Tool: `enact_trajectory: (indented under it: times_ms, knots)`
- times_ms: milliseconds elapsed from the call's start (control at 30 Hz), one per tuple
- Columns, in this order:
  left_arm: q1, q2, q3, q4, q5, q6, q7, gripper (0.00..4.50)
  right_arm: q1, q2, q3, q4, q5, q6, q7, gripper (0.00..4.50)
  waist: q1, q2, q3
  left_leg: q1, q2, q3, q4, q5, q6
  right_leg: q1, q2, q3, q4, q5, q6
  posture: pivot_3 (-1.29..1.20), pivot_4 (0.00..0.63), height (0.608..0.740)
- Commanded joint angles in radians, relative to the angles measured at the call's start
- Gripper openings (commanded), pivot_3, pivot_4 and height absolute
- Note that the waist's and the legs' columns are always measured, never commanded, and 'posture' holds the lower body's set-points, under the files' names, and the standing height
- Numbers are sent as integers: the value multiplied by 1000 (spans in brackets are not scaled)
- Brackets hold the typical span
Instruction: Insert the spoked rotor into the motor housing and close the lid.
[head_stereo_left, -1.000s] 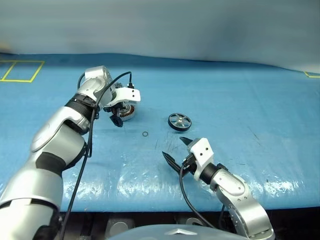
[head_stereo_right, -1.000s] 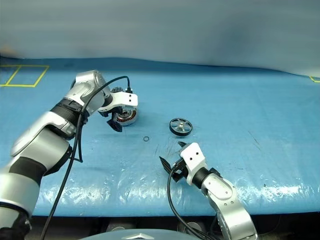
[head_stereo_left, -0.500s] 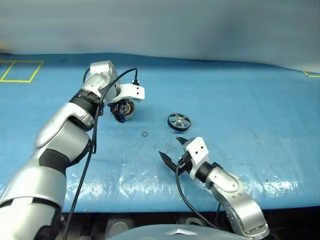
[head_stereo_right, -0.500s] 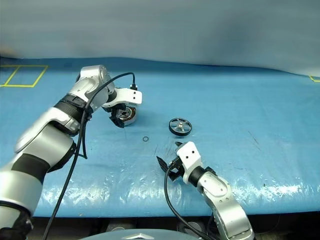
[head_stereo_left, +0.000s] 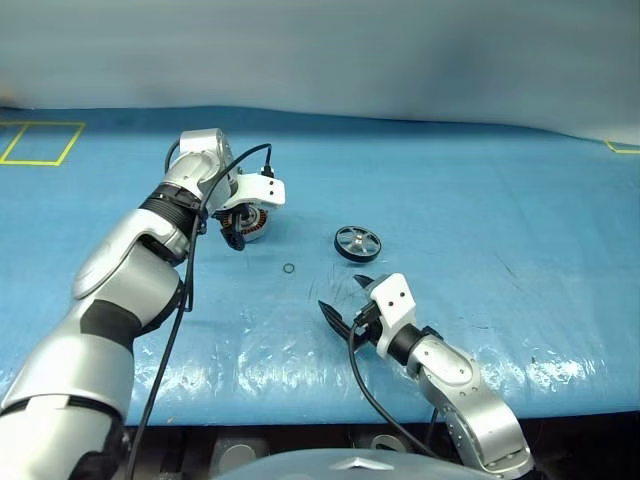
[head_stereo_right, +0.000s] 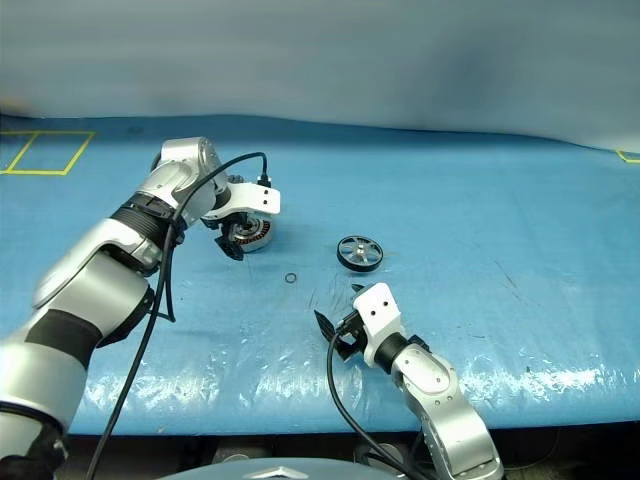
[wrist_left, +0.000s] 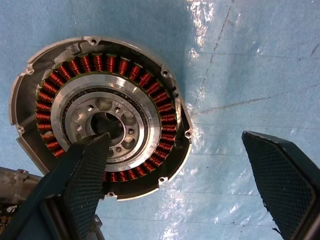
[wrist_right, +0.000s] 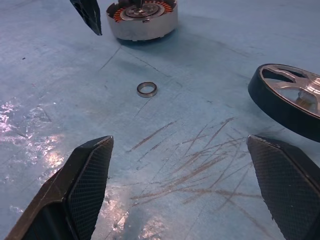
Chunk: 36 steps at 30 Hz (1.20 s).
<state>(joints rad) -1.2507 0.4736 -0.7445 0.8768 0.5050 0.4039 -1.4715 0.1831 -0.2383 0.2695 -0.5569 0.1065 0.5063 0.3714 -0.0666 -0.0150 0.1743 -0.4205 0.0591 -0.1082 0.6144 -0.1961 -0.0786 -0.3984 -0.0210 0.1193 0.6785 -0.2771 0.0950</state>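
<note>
The left gripper (head_stereo_left: 237, 232) went a little up and away from the motor housing (head_stereo_left: 250, 222) half a second ago, and now it is back down close over it, about where it was a second ago. The right gripper (head_stereo_left: 345, 303) slid a tiny bit to the robot's left. The housing now sits under the left jaws, not between them.

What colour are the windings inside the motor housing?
Copper-red windings, clearest in the left wrist view.
</note>
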Motion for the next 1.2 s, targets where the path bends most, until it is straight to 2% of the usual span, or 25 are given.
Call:
enact_trajectory:
  times_ms: [33, 233, 333, 500, 667, 833, 967, 1200]
  knots:
    - [14, -6, 14, 7, 15, -4, 5, 4500, -10, 8, 3, -14, 14, -5, -5, 4471, -1, 0, 0, 0, 0, 0, 0, 0, 0, 0, 0, 0, 0, 0, 0, 0, 150, 740]
    - [45, -40, 24, 51, 23, -42, 109, 4500, -22, 12, 7, -10, 7, -10, -11, 4471, 0, 0, 0, 0, 0, 0, 0, 0, 0, 0, 0, 0, 1, 0, 0, 0, 150, 740]
    - [52, -48, 29, 61, 25, -70, 137, 3895, -32, 12, -1, -9, 5, -14, -18, 4500, 1, 0, 0, 3, 0, 0, 1, 0, 0, 2, 0, 0, 1, 0, 0, 0, 150, 740]
    - [78, 3, 18, 18, 59, -157, 151, 2240, -33, 14, -6, -4, 1, -23, -31, 4500, -2, 0, 0, 4, 0, 0, 1, 0, 0, 4, 0, 0, 1, 0, 0, 0, 150, 740]
    - [141, 87, 47, -114, 55, -226, 141, 2201, -35, 27, 4, 8, -3, -37, -45, 4500, -6, 1, 0, 5, 0, 0, 1, 0, 0, 4, 0, 0, 2, 0, 0, 0, 150, 740]
    - [307, 263, 92, -425, 7, -352, 72, 2201, -29, 55, 12, 30, -7, -65, -66, 4500, -17, 1, -1, 6, 1, 1, -1, 0, 0, 4, 1, 1, 2, 0, -1, 0, 150, 740]
    - [453, 389, 145, -671, -21, -384, 28, 2201, -20, 70, 19, 48, -8, -85, -78, 4500, -11, 1, -1, 6, 1, 1, -2, 0, 0, 4, 0, 0, 3, -1, -3, 0, 150, 740]
    - [633, 456, 219, -963, -62, -378, 19, 2201, -30, 74, 26, 72, -6, -91, -64, 4500, 5, 1, -1, 6, 1, 1, 1, 0, 0, 5, 0, 0, 3, -1, -2, 0, 150, 740]
